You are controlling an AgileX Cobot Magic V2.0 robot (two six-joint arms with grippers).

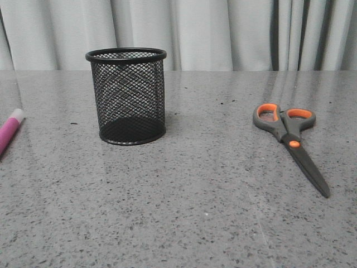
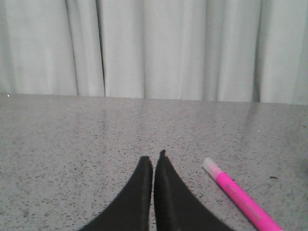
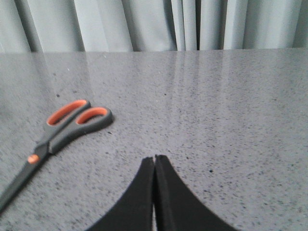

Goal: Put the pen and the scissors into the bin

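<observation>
End effectors (image 2: 154,161) (image 3: 154,161) closed; scissors (image 1: 290,139) blades point front-right.

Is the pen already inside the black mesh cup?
No, the pen lies flat on the table at the far left, well apart from the empty mesh cup.

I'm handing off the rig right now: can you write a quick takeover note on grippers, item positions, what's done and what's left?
Left gripper: jaws shut, empty, low over the table beside the pen.
Right gripper: jaws shut, empty, near the scissors.
Bin: upright, left of centre on the table, nothing visible inside.
Pen: flat at the far left edge of the front view, only partly in frame.
Scissors: flat on the right, blades closed, handles toward the curtain.
Done: nothing placed.
Left: grasp the pen and the scissors, drop both into the bin.
</observation>
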